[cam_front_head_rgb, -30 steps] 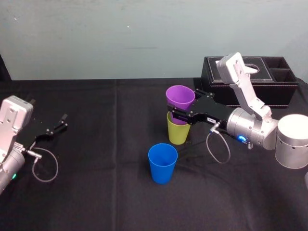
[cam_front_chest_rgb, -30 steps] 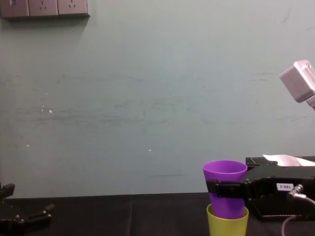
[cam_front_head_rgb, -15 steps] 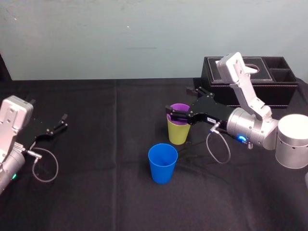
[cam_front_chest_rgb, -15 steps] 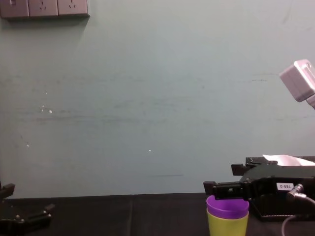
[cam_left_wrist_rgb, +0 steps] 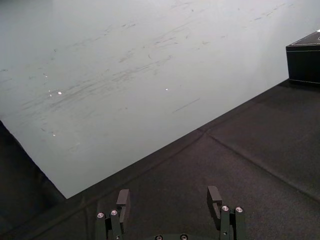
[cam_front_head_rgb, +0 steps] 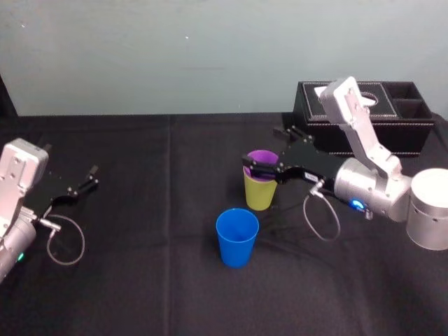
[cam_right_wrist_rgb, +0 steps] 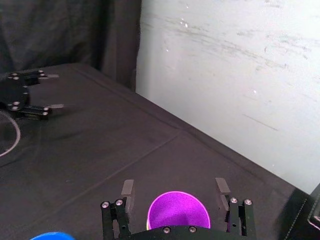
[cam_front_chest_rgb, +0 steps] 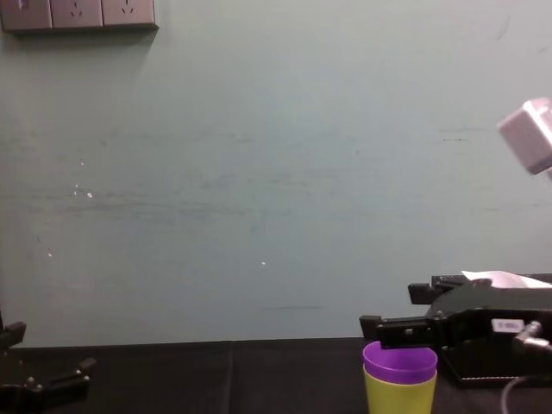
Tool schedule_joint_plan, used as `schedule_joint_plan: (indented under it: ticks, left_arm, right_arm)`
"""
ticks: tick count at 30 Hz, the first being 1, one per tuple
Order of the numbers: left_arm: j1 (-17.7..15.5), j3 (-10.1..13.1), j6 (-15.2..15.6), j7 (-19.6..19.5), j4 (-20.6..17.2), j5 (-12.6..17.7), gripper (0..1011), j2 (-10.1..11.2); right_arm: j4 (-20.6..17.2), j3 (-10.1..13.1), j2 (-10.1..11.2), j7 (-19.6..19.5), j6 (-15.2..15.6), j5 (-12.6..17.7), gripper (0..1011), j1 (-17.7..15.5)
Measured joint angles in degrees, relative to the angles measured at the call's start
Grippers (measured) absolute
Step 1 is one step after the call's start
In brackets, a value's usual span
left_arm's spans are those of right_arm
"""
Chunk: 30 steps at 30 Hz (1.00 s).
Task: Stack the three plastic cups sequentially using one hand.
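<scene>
Head view: three cups, purple seemingly inside yellow-green, blue apart.

Purple cup between the right end effector's spread fingers

The right end effector stands wide open, its two fingers on either side of the purple cup and touching neither wall. A sliver of the blue cup shows nearby on the black tabletop. Well apart, near the tabletop's edge by the dark curtain, rests the left end effector, fingers parted.
</scene>
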Motion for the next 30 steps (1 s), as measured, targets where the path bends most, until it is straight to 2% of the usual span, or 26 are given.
schedule_joint_plan:
  ticks: [4,5,9,14,22,30]
  left_arm:
    - [0.00,0.00,0.00,0.00,0.00,0.00,1011,0.00]
    - [0.00,0.00,0.00,0.00,0.00,0.00,1011,0.00]
    - [0.00,0.00,0.00,0.00,0.00,0.00,1011,0.00]
    - [0.00,0.00,0.00,0.00,0.00,0.00,1011,0.00]
    - [0.00,0.00,0.00,0.00,0.00,0.00,1011,0.00]
    - [0.00,0.00,0.00,0.00,0.00,0.00,1011,0.00]
  right_arm:
    - [-3.93,0.93,2.53,1.52,-0.09,1.40,1003,-2.66]
    - [-3.93,0.93,2.53,1.52,-0.09,1.40,1003,-2.66]
    - [-7.12,1.73,5.31,3.27,0.12,3.30,1003,-5.28]
    - [-9.60,2.20,8.80,5.45,-1.78,5.06,1003,-8.60]
    - [-10.39,2.39,12.44,8.60,-4.97,7.54,1003,-12.05]
    - [-10.73,1.84,14.85,10.36,-7.89,8.32,1003,-14.47]
